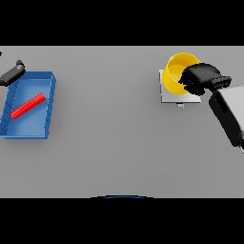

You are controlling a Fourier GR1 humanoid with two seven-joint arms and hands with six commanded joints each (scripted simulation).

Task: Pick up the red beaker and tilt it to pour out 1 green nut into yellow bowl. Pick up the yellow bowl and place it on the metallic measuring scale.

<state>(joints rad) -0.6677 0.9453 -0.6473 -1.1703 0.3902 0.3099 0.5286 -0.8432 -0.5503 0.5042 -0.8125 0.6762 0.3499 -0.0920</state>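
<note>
In the head view, one yellow bowl (177,71) sits tilted over one flat metallic scale (167,96) at the far right of the grey surface (109,143); whether the bowl's base touches the scale plate cannot be told, since the right robot hand (200,78) covers the bowl's right side. That hand's dark fingers are curled around the bowl's rim, gripping it, and the white and grey forearm runs off the right edge. Only the left and lower parts of the scale plate show, with a small pale tab at its front edge. No green nut can be made out inside the bowl. At the far left lies one blue tray (47,95), and in it one red beaker (27,106) lies on its side, slanted. The left robot hand (12,74) shows just above the tray's far corner, cut off by the left edge; whether its fingers are spread or curled cannot be told.
</note>
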